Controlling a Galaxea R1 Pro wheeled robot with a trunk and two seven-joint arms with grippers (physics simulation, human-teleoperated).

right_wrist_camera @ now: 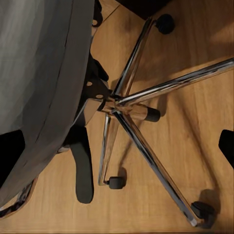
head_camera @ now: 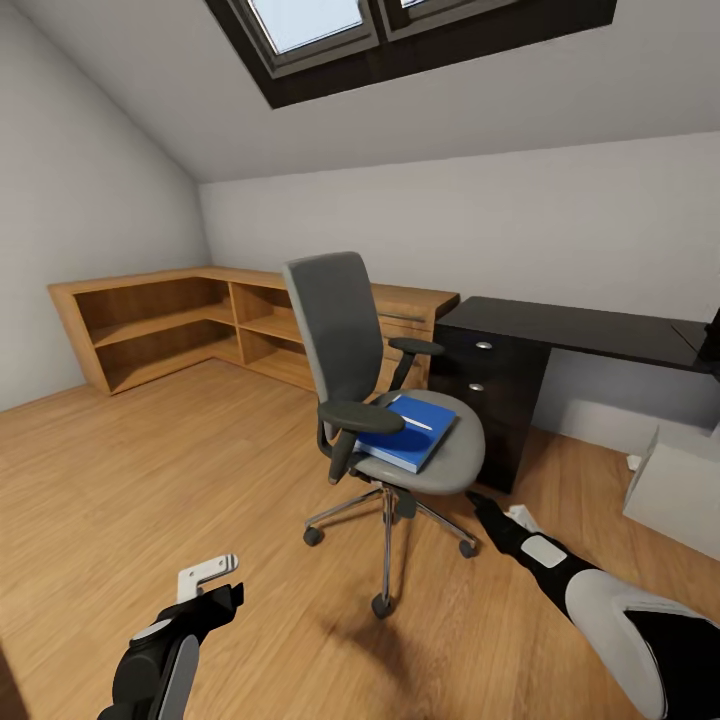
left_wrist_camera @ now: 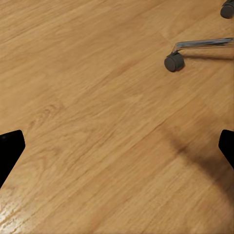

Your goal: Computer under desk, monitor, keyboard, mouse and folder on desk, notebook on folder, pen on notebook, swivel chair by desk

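Observation:
The grey swivel chair [head_camera: 345,330] stands mid-room on the wood floor, left of the black desk [head_camera: 590,328]. On its seat lies the blue folder [head_camera: 405,435] with the thin white pen [head_camera: 411,421] on top. The light grey computer [head_camera: 678,490] sits on the floor at the right, below the desk's edge. My left gripper [head_camera: 208,578] [left_wrist_camera: 117,151] hangs open over bare floor near a chair caster [left_wrist_camera: 173,62]. My right gripper [head_camera: 488,503] [right_wrist_camera: 117,151] is open, low beside the chair's chrome base [right_wrist_camera: 139,105]. Monitor, keyboard, mouse and notebook are out of view.
A low wooden L-shaped shelf unit [head_camera: 170,325] runs along the left and back walls. The desk's black drawer unit [head_camera: 488,395] stands just behind the chair. The ceiling slopes down toward the back wall, with a skylight [head_camera: 310,25] in it.

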